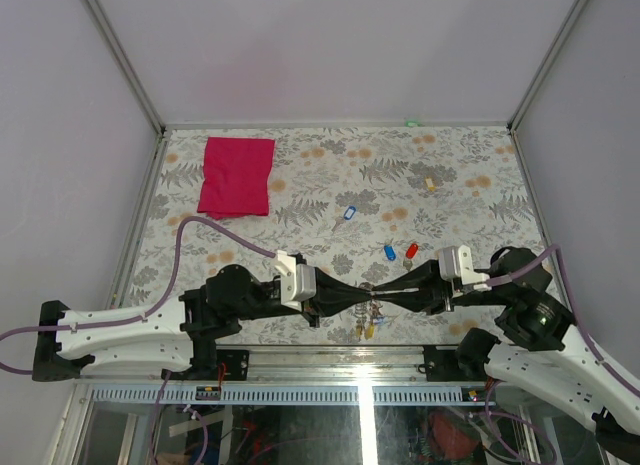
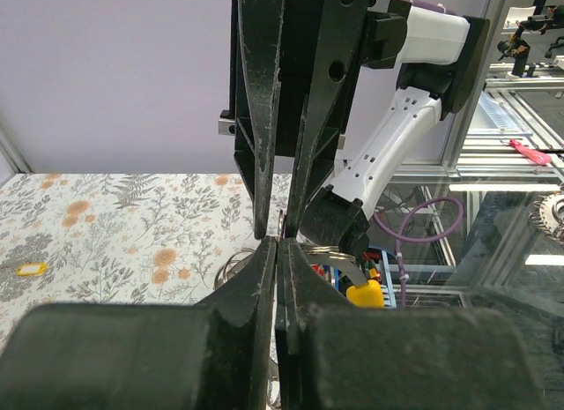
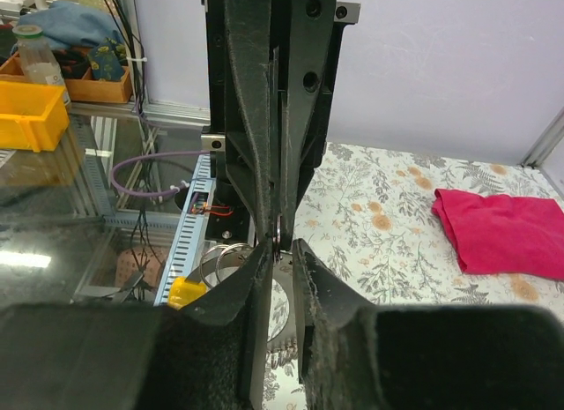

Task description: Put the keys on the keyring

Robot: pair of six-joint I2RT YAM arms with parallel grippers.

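My left gripper (image 1: 360, 304) is clamped flat on the keyring (image 2: 231, 265), low in the middle of the top view, by the table's (image 1: 470, 215) front edge. My right gripper (image 1: 382, 301) meets it tip to tip, its fingers (image 3: 313, 287) a slit apart. The ring's wire sits at their tips, but I can't tell whether they pinch it. A yellow key (image 2: 366, 294) hangs under the ring. A blue key (image 1: 389, 252) and a red key (image 1: 411, 250) lie loose just above my grippers. A second blue key (image 1: 348, 213) lies at centre and a second yellow key (image 1: 430, 184) right of centre. The tags are too small to read. A red cloth (image 1: 236, 175) lies upper left.
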